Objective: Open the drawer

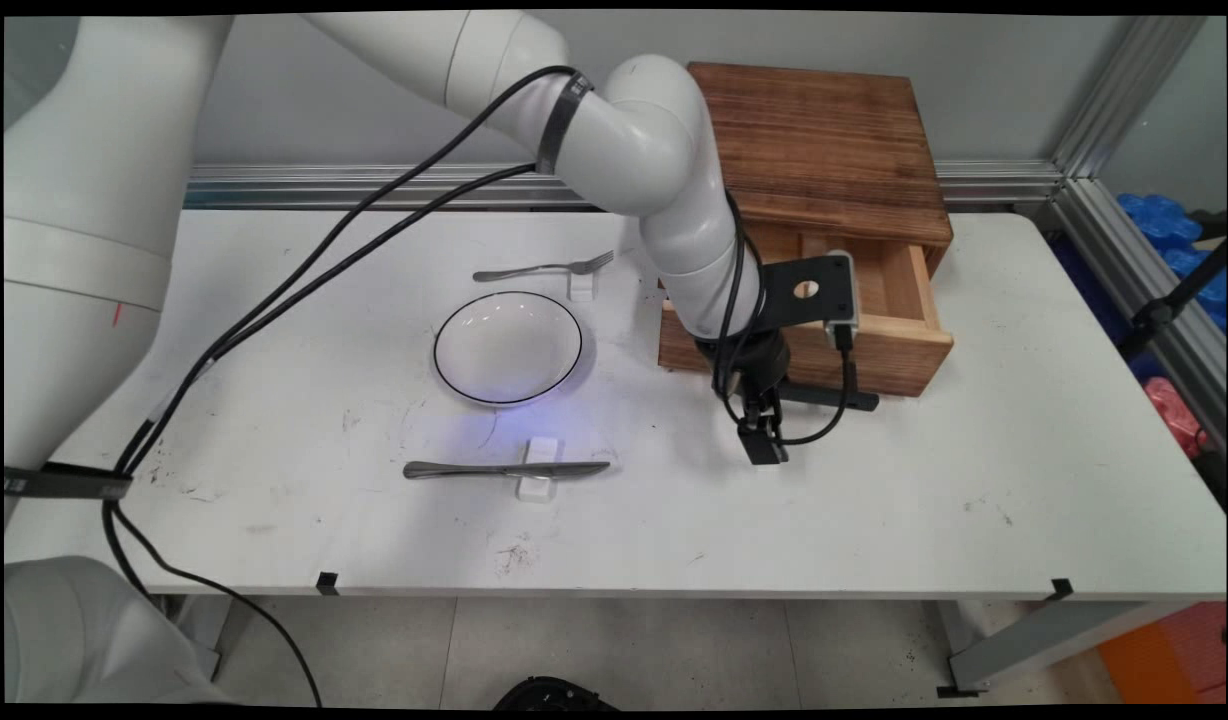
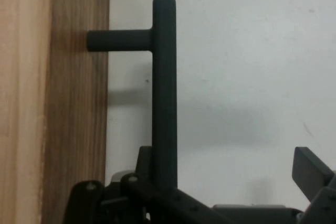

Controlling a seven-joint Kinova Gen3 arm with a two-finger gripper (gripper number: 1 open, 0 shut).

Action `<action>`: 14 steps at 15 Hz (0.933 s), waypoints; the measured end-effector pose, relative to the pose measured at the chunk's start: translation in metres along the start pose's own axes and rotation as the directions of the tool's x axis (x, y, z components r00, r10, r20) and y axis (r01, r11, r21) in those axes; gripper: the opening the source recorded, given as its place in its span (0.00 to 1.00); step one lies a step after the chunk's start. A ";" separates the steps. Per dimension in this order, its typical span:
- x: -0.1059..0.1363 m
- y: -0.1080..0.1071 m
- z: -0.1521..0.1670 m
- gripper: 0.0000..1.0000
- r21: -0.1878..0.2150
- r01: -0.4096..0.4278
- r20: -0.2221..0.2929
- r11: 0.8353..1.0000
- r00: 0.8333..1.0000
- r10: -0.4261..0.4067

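The black two-finger gripper (image 1: pixel 763 440) hangs low over the white table (image 1: pixel 874 500), just in front of a wooden drawer box (image 1: pixel 824 150) whose drawer (image 1: pixel 909 310) is pulled partway out. Its fingers stand apart and hold nothing: in the hand view one finger (image 2: pixel 312 169) shows at the lower right, well away from the black bar handle (image 2: pixel 164 93), which runs up the picture beside the other side of the linkage. The handle is fixed to the drawer front (image 2: pixel 73 129) by a short black post (image 2: pixel 118 40). To the gripper's left on the table lie a white bowl with a dark rim (image 1: pixel 508 347), a fork (image 1: pixel 546 267) behind it with its tines on a small white block (image 1: pixel 581 288), and a table knife (image 1: pixel 504 469) nearer the front, laid across another white block (image 1: pixel 540 468)
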 end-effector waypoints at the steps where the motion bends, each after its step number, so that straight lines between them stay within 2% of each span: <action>1: -0.001 0.003 -0.001 1.00 -0.002 -0.001 0.001 1.000 1.000 0.001; 14: -0.014 0.035 -0.005 1.00 -0.020 -0.024 0.012 1.000 1.000 0.024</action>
